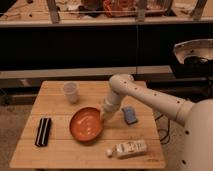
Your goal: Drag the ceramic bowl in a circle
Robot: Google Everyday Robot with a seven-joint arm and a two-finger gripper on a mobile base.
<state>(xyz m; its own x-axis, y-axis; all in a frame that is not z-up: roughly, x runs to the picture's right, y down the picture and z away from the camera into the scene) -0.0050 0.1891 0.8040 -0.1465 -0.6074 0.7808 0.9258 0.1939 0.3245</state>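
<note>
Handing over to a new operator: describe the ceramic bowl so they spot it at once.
On the wooden table, look near the middle, where the gripper sits at the right rim of the ceramic bowl. It is the widest item: shallow, round, glossy orange-red, unlike the small white cup behind it.

Lab or workshop, cluttered benches (125, 11) behind, wooden table (60, 152), tool (105, 116) at rim of ceramic bowl (85, 127)

tool (105, 116) at ceramic bowl (84, 126) rim, grip indiscernible, robot body (199, 137) cropped
</note>
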